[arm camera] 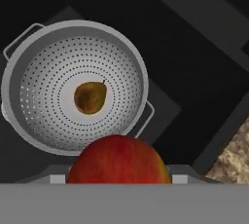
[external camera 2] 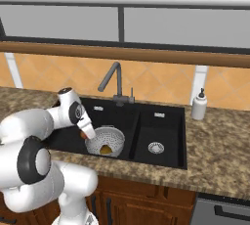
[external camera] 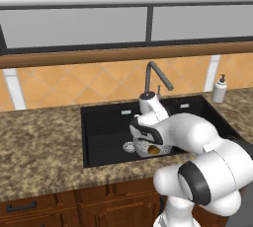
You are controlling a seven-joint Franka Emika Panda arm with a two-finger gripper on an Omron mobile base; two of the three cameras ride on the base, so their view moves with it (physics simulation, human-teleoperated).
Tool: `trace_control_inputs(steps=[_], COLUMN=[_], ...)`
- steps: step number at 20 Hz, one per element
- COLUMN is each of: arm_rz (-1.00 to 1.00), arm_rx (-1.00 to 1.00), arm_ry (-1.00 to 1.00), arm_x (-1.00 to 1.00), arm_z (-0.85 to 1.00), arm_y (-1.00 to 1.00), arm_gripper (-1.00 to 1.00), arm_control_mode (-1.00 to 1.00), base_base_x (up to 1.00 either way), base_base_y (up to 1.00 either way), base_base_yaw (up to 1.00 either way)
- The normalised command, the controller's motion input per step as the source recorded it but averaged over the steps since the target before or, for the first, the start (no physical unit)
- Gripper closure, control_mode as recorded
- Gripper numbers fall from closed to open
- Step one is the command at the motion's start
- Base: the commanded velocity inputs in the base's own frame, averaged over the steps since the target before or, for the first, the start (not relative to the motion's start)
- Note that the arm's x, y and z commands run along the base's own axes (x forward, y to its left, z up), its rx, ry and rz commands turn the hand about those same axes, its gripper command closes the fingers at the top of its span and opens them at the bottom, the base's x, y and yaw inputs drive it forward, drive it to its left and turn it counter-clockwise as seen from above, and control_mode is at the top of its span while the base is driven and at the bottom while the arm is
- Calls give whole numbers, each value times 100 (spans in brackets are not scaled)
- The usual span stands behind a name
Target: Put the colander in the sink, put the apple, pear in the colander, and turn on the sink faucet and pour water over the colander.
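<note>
hand view shows the colander [arm camera: 73, 89] already in the sink [arm camera: 194, 47] with the pear [arm camera: 90, 96] inside, the gripper [arm camera: 116, 181] grasping the apple [arm camera: 116, 162] just above the colander's rim, faucet [external camera 2: 111, 78] unused.

I see the colander [arm camera: 73, 86] sitting in the larger basin of the sink [external camera 2: 161, 153], with the smaller basin to its right. The pear [arm camera: 90, 97] lies in the colander at the middle of its bottom. The apple [arm camera: 118, 160] sits above the colander's near rim, between my gripper [arm camera: 118, 179] fingers. The sink faucet [external camera 2: 114, 84] stands behind the sink; a soap dispenser [external camera 2: 198, 105] is on the counter [external camera 2: 219, 155] behind the sink's right corner.
</note>
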Motion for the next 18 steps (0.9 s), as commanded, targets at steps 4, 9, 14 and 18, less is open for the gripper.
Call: trace_control_inputs(steps=[4, 9, 14, 18], arm_rz=[0, 0, 0, 0], arm_rx=[0, 0, 0, 0], arm_ry=[0, 0, 1, 0], arm_x=[36, 43, 36, 40], arm_z=[-44, -44, -45, -43], arm_y=[-24, -17, 0, -1], arm_gripper=[100, 100, 100, 100], arm_control_mode=[-100, -100, -100, -100], base_base_x=[0, 0, 0, 0], base_base_y=[0, 0, 0, 0], base_base_yaw=[0, 0, 0, 0])
